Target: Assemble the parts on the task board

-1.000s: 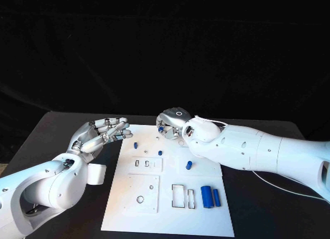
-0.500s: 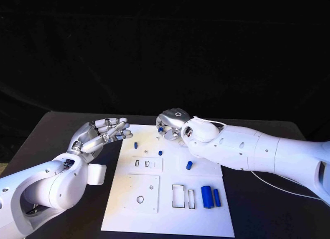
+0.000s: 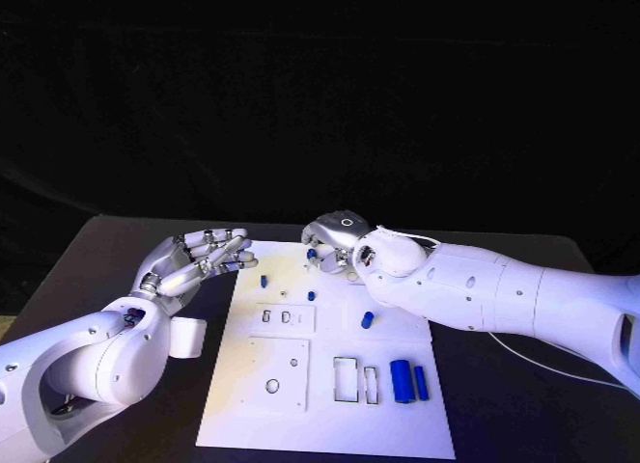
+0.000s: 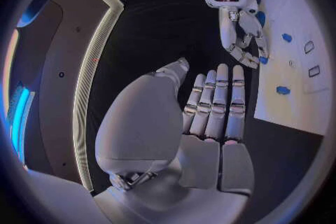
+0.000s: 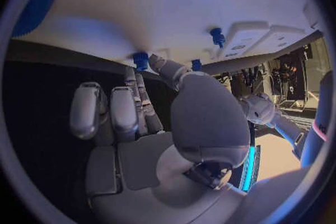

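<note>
The white task board lies in the middle of the table. My right hand is low at the board's far edge, its grip opening beside a small blue part; the right wrist view shows that small blue part against the board. My left hand hangs off the board's far left corner, palm bare, fingers straight and side by side. Two small blue pegs and a third peg stand on the board. A large blue cylinder and a blue bar lie near its right edge.
The small white block just left of the board is part of my left arm, at the wrist. The board has rectangular cut-outs and round holes in its near half. The table's edge runs behind both hands.
My right hand has dipped very slightly toward the board's far edge. The left hand has stayed where it was.
</note>
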Available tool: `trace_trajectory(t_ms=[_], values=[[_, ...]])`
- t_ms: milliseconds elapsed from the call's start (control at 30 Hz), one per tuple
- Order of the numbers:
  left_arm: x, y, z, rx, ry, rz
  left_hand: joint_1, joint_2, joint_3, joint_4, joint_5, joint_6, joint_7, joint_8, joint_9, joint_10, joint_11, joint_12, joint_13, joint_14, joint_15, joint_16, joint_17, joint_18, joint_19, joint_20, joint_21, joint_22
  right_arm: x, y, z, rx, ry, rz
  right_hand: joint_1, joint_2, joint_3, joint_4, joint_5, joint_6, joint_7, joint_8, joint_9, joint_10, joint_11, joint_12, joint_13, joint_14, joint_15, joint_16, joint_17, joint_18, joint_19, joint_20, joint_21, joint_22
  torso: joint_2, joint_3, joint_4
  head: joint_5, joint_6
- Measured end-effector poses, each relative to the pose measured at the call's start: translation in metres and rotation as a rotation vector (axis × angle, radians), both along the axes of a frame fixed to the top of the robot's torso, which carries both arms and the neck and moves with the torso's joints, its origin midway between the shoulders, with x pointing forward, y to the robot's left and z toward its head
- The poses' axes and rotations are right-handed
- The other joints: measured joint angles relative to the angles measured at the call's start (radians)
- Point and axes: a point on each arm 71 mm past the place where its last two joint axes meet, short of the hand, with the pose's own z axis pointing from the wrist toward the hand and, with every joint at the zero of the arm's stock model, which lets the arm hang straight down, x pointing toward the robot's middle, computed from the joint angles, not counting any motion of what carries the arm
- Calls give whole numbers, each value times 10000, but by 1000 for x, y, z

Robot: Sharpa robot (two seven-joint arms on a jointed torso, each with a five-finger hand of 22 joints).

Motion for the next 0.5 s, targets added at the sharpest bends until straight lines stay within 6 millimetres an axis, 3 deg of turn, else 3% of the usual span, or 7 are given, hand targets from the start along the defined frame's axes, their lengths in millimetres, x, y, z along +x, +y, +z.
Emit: trace_trajectory(t_ms=[233, 433, 500], values=[[0, 1, 0, 7, 6, 7, 0, 0, 0, 0, 0, 0, 0, -40, -8, 0, 0, -39, 0, 0, 0, 0, 14, 0, 37, 36, 0, 0, -10, -14, 3, 140, -17, 46, 104, -127, -199, 12, 175, 0, 0, -5, 18, 0, 0, 216, 36, 0, 0, 0, 6, 0, 0, 0, 0, 67, -4, 3, 0, 31, 8], [0, 2, 0, 21, 21, 48, 0, 0, 0, 0, 0, 0, 0, -40, -8, 0, 0, -39, 0, 0, 0, 0, 14, 0, 37, 36, 0, 0, -21, -35, 14, 418, -120, -18, 104, -126, -292, 135, 297, 284, 42, -5, 67, 449, -40, 604, 167, 24, -25, 101, 177, -2, 193, -38, 124, 326, -26, 15, -40, 89, 68], [0, 3, 0, 25, 28, 62, 0, 0, 0, 0, 0, 0, 0, -40, -8, 0, 0, -39, 0, 0, 0, 0, 14, 0, 37, 36, 0, 0, -24, -45, 18, 525, -128, -124, 104, -126, -283, 204, 350, 339, -12, -5, 78, 675, -81, 733, 216, 57, -57, 154, 260, -2, 257, -72, 188, 429, -38, 21, -66, 90, 77]])
